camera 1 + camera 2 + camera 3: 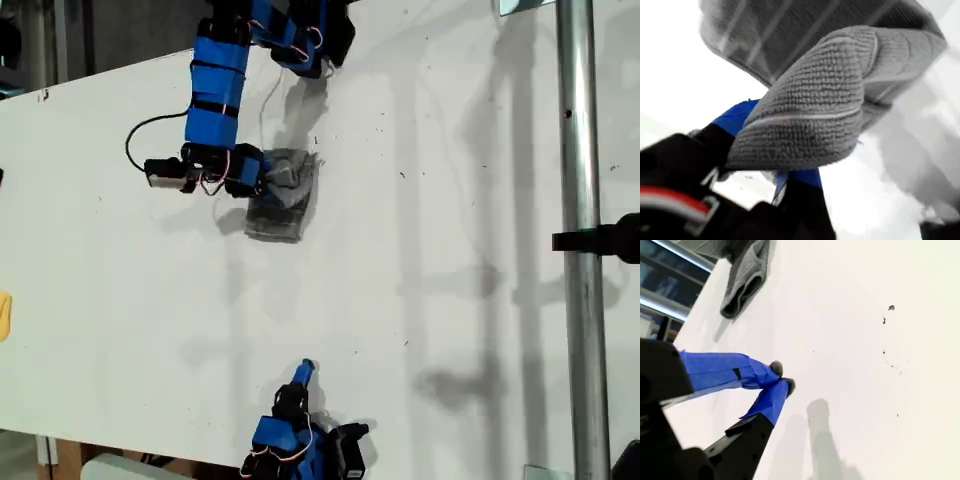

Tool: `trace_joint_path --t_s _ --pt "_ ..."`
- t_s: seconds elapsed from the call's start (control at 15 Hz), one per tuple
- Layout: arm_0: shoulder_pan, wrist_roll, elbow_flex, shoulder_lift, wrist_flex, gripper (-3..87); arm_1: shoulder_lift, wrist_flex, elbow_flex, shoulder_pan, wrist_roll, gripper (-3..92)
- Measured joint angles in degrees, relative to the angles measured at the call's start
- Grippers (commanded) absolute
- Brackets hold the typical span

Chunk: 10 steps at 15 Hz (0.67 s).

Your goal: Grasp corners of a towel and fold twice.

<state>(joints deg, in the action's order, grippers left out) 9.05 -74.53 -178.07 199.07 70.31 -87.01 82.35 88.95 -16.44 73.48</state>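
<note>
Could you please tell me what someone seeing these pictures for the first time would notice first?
The eye goes first to the grey striped towel, bunched into a small folded bundle on the white table towards the exterior view's upper left, with my first gripper shut on a fold of it. Next comes my second gripper, at the exterior view's bottom centre, its jaws closed on nothing and well apart from the cloth.

Exterior view: high overhead, looking down on flat white table (420,250). First wrist view: pressed close against grey striped soft cloth towel (810,120). Second wrist view: low, skimming table toward towel (742,280). All three share the towel (282,195).
</note>
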Motion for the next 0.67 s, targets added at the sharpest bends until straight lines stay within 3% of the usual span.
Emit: trace_joint_path --t_s 0.2,0.27,0.33,0.67 --pt "0.00 0.00 0.00 0.00 0.00 -0.5 1.58 -11.95 -0.09 0.00 -0.70 -0.2" --pt "0.00 0.00 0.00 0.00 0.00 -0.5 2.90 -13.62 0.00 0.00 -0.70 10.6" --pt "0.00 0.00 0.00 0.00 0.00 -0.6 3.34 -14.68 0.00 0.00 -1.32 51.2" --pt "-0.09 0.00 0.00 0.00 0.00 -0.4 -7.21 -20.83 -1.93 -4.83 -14.59 54.2"
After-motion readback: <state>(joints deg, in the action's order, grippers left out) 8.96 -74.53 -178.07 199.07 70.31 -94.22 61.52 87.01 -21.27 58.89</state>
